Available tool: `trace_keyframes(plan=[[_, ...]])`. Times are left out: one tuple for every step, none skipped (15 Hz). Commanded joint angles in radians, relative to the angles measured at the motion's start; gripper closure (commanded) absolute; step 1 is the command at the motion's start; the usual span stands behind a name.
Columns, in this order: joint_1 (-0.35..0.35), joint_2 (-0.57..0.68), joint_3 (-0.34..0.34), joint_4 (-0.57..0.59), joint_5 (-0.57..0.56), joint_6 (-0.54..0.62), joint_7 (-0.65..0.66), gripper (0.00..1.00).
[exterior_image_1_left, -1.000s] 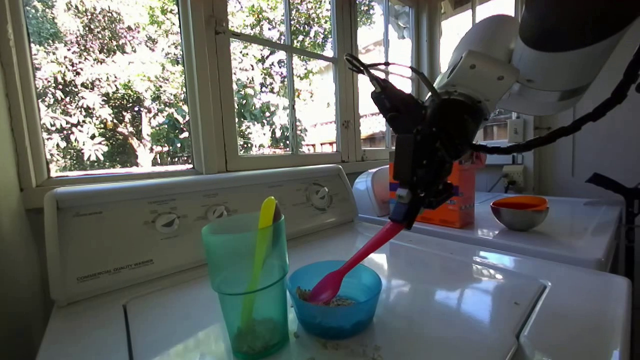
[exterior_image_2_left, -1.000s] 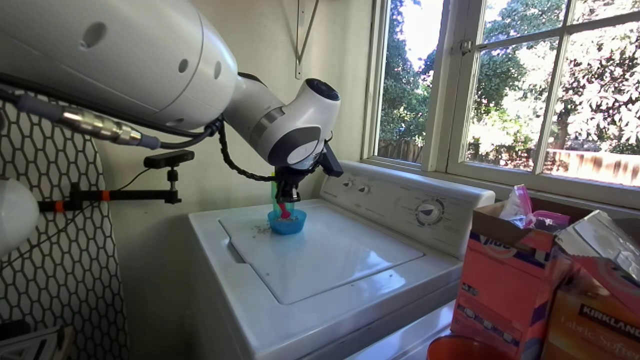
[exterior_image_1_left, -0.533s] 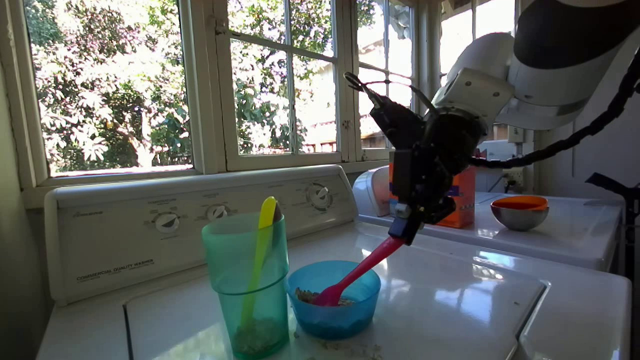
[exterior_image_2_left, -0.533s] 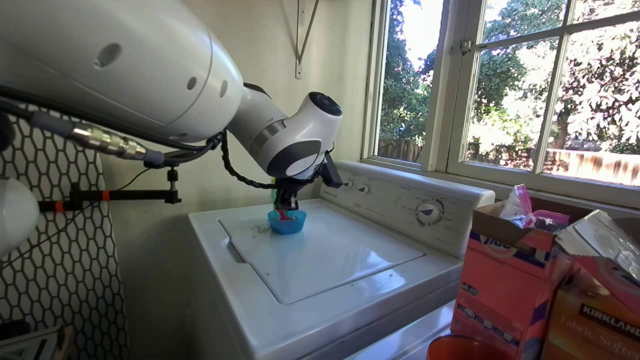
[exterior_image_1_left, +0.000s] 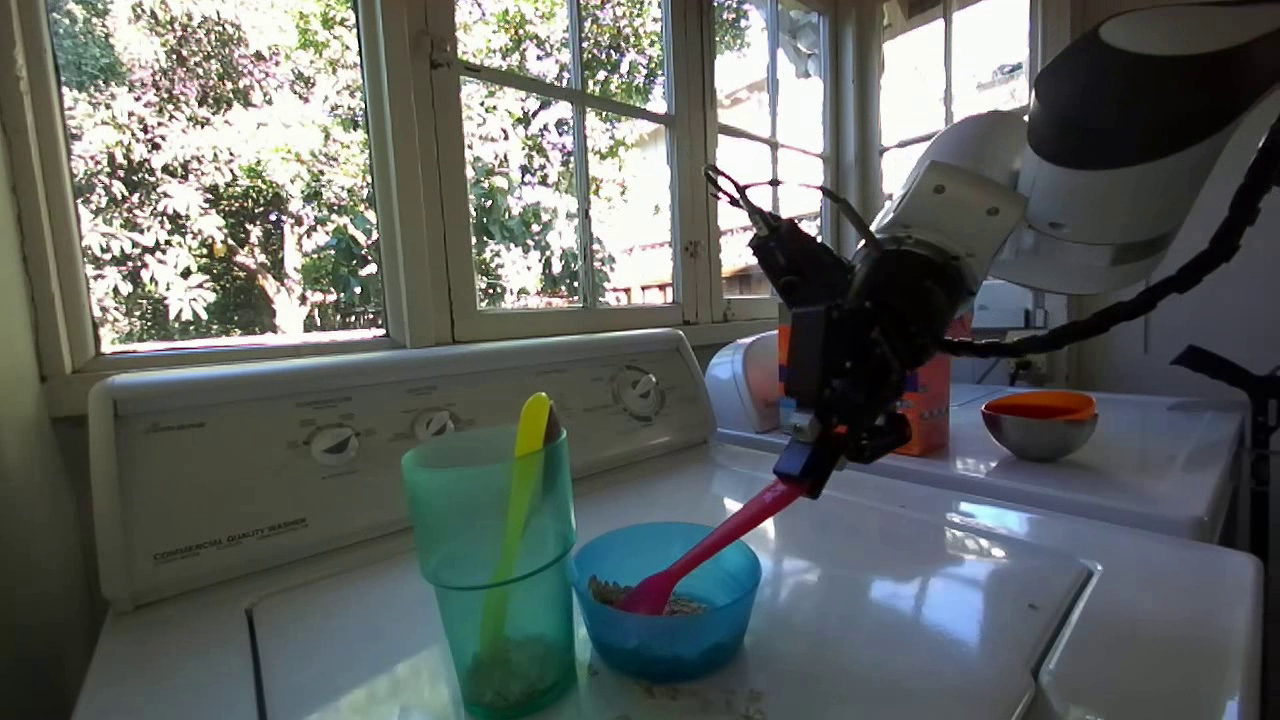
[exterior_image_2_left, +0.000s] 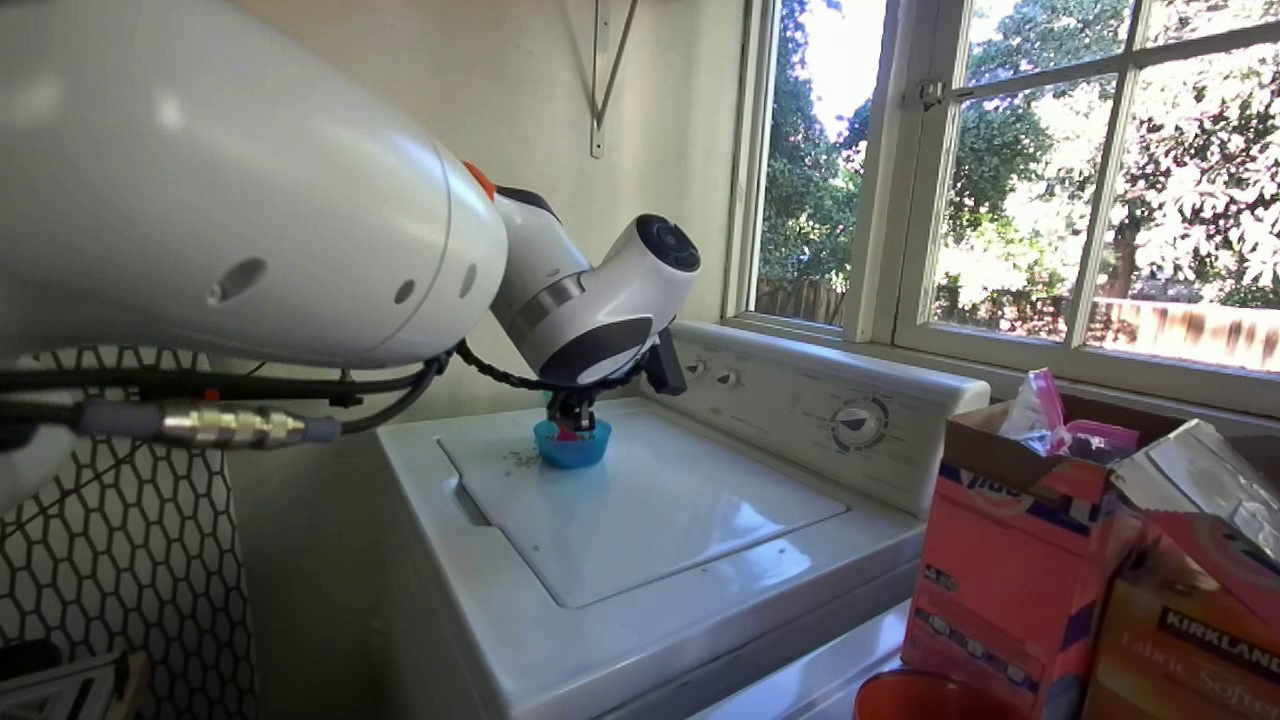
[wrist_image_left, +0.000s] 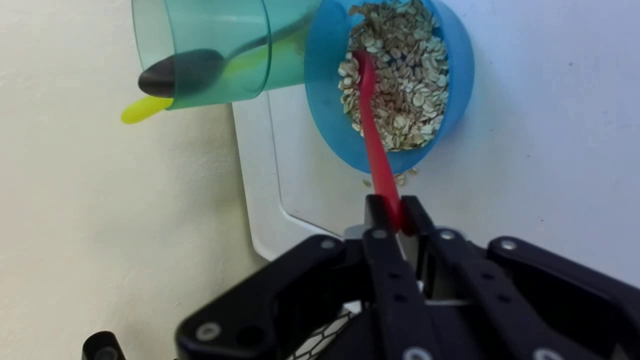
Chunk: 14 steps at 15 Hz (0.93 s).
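Taking the blue bowl (exterior_image_1_left: 670, 645) as our landmark, we see it upright on the white washer lid (exterior_image_2_left: 650, 530). Above and to one side of the bowl, our gripper (wrist_image_left: 393, 212) is clenched on the handle of a red spoon (wrist_image_left: 372, 127), which slopes over the bowl's rim, its tip among the oats (wrist_image_left: 412, 95) inside. Just beside the bowl stands a green cup (exterior_image_1_left: 440, 520) with a yellow-handled utensil (wrist_image_left: 146, 110) and a dark spoon (wrist_image_left: 157, 77) in it; whether cup and bowl touch, we can't quite make out. Loose oats (exterior_image_2_left: 520, 460) lie near the bowl.

To work the spoon well, we'd want a firm pinch so the slanted handle can't twist, slow small strokes within the bowl's wall, and little pressure on its rim, since the bowl looks light enough to slide.
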Motion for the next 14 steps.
trace_keyframes(plan=[[0.017, -0.093, -0.03, 0.012, -0.026, -0.028, -0.033, 0.67], [0.017, -0.082, -0.035, 0.014, -0.027, -0.035, -0.033, 0.53], [0.016, -0.066, -0.038, 0.016, -0.031, -0.043, -0.033, 0.45], [0.015, -0.056, -0.041, 0.017, -0.034, -0.048, -0.033, 0.36], [0.013, -0.048, -0.04, 0.018, -0.038, -0.049, -0.033, 0.3], [0.013, -0.047, -0.036, 0.019, -0.044, -0.051, -0.033, 0.25], [0.012, -0.036, -0.032, 0.021, -0.048, -0.055, -0.033, 0.23], [0.011, -0.014, -0.028, 0.024, -0.052, -0.066, -0.033, 0.16], [0.007, -0.001, -0.018, 0.025, -0.068, -0.073, -0.033, 0.11], [-0.001, 0.01, 0.001, 0.022, -0.09, -0.081, -0.033, 0.07], [-0.015, 0.03, 0.032, 0.014, -0.11, -0.086, -0.033, 0.1], [-0.029, 0.046, 0.065, 0.008, -0.115, -0.095, -0.033, 0.11], [-0.045, 0.063, 0.103, 0.001, -0.117, -0.11, -0.033, 0.09], [-0.061, 0.078, 0.146, -0.005, -0.114, -0.131, -0.034, 0.04]])
